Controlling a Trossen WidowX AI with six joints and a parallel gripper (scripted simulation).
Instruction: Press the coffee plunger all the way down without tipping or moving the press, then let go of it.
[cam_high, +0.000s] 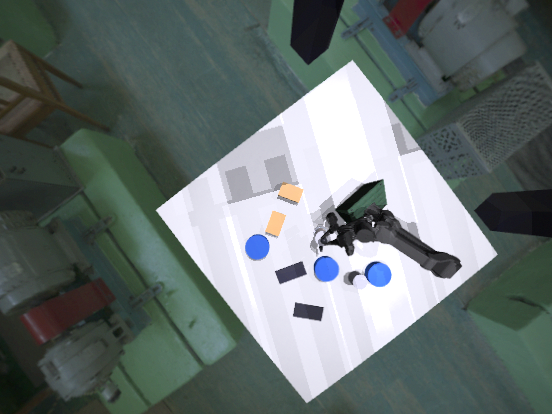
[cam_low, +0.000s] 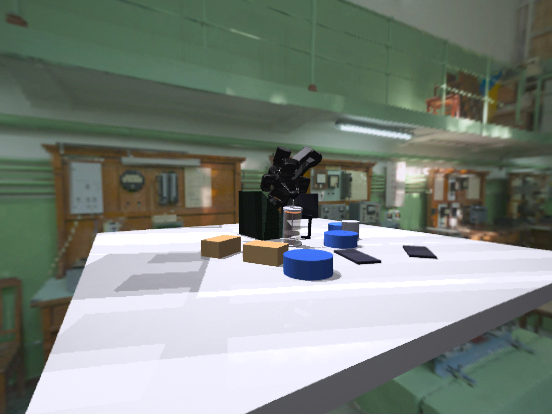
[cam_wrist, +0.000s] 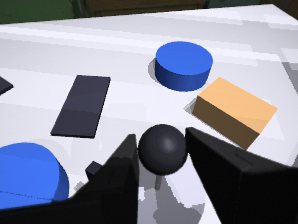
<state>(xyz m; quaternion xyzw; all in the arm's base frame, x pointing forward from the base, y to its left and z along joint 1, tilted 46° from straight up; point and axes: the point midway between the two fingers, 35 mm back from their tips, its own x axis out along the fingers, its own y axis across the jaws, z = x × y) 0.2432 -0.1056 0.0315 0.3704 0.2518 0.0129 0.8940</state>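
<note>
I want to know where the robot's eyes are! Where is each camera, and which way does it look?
Top: high above, looking down at the table; shows the whole arm.
Exterior: beside the table, low, looking across it at the press; shows the arm bent over it.
Wrist: on the arm, looking down past the gripper; shows both fingers shut on the knob.
Shared: all three show blue discs and a tan block.

In the wrist view the fingers run off the bottom edge and a blue cylinder off the left edge; the plunger rod (cam_wrist: 158, 181) is mostly hidden.
</note>
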